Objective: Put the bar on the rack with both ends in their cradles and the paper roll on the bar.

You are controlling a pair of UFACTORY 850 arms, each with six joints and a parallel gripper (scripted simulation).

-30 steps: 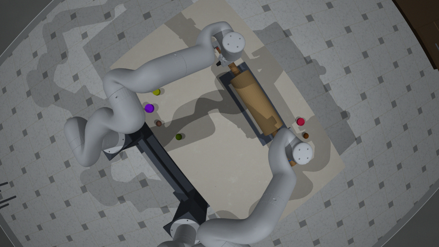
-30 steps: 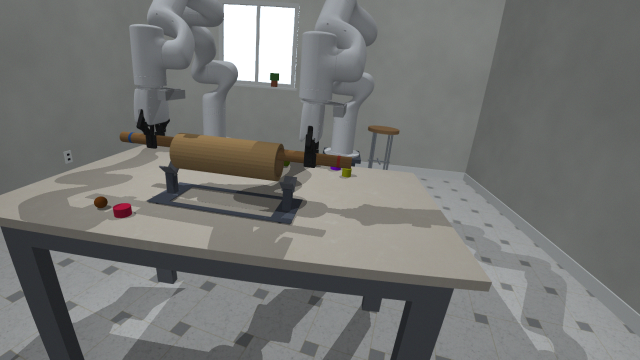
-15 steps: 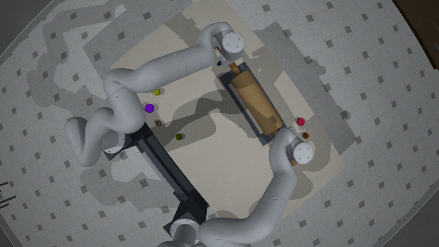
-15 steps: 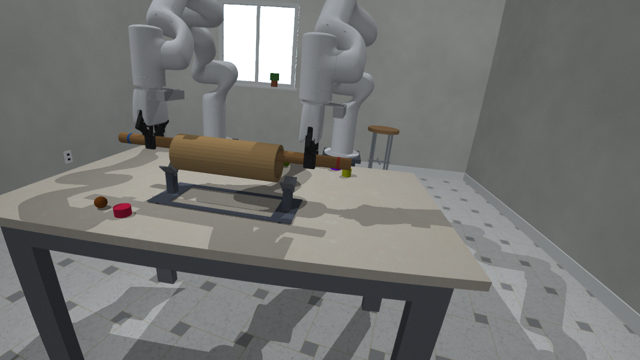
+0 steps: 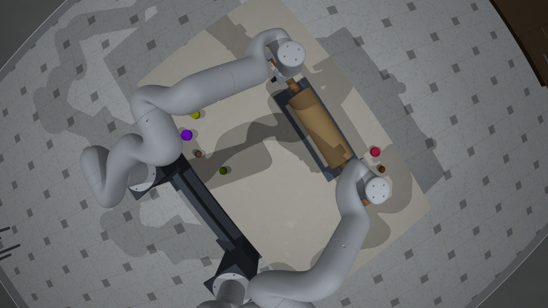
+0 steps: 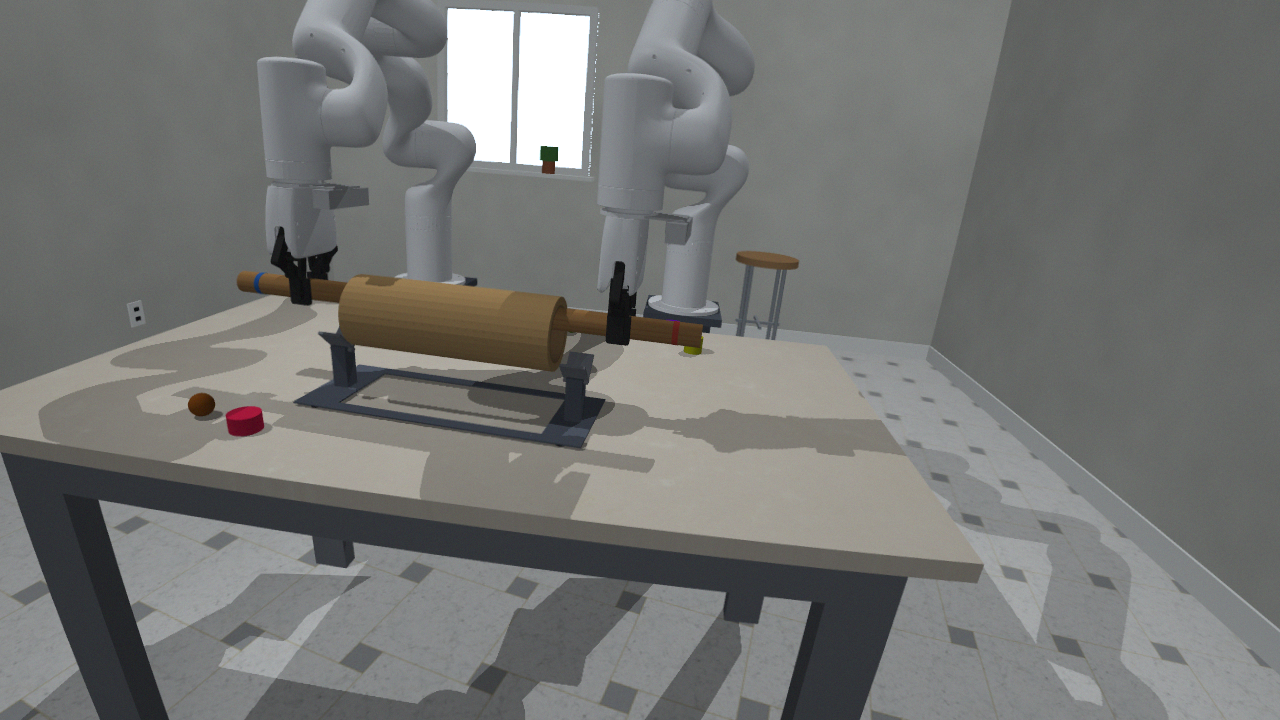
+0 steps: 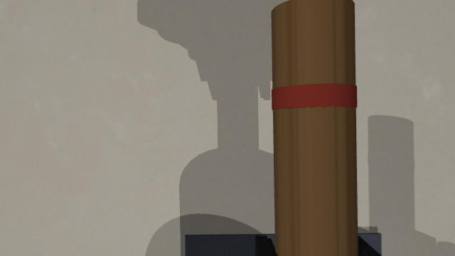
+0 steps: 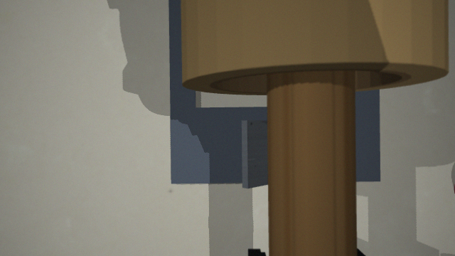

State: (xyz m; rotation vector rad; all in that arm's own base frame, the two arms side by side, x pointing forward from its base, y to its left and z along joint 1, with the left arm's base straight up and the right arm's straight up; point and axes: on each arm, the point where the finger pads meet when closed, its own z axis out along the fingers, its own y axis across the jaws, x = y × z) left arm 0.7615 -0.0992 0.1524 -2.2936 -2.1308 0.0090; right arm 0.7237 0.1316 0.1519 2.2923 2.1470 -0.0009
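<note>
Exterior: bar [image 6: 651, 327] hangs above rack [image 6: 447, 432], inside table edges.

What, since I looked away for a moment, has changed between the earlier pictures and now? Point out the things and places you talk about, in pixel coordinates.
The bar [image 5: 293, 87] [image 6: 586, 323] [image 7: 316, 160] [image 8: 313, 160] and paper roll [image 5: 320, 126] [image 6: 452, 320] [image 8: 313, 39] moved slightly down toward the rack [image 5: 332, 175] [image 6: 565, 431] [image 7: 220, 245] [image 8: 188, 160], with the left gripper [image 5: 282, 79] [image 6: 619, 329] and right gripper [image 6: 301, 293] [image 8: 308, 253]. Nothing was newly grasped or released. The rack stayed put, and the roll remains on the bar.
</note>
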